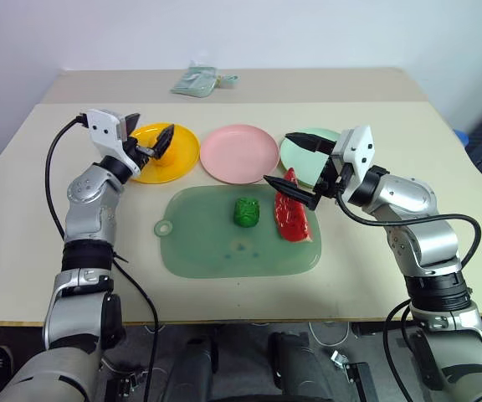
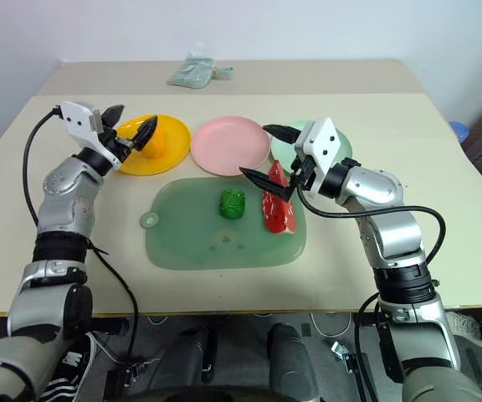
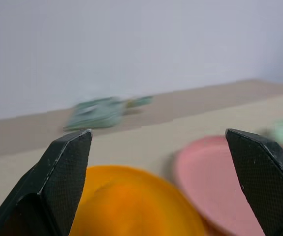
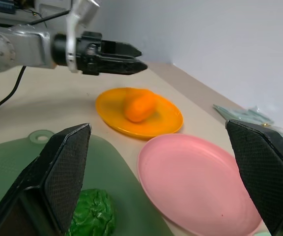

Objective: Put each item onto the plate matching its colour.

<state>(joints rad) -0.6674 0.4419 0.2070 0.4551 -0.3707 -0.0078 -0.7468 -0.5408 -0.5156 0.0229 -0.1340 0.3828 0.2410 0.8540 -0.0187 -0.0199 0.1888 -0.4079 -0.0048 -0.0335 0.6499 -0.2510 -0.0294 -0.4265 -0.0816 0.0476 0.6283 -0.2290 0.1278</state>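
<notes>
The round orange fruit (image 4: pixel 139 107) lies on the yellow plate (image 1: pixel 187 151). My left gripper (image 1: pixel 151 132) hovers open just above it, holding nothing. On the big green mat (image 1: pixel 224 247) sit the bumpy dark-green lump (image 1: pixel 246 211) and, to its right, the red wedge slice (image 1: pixel 292 216). Behind the mat, the pink plate (image 1: pixel 237 153) and the mint green plate (image 1: pixel 301 157) stand bare. My right gripper (image 1: pixel 278 157) is open and hangs above the red slice, between the pink and mint plates, with nothing between its fingers.
A pale green folded packet (image 1: pixel 195 81) lies at the back of the beige table (image 1: pixel 40 201). A black cable (image 1: pixel 53 176) loops off my left arm. The mat's small ring handle (image 1: pixel 164 227) sticks out toward the left.
</notes>
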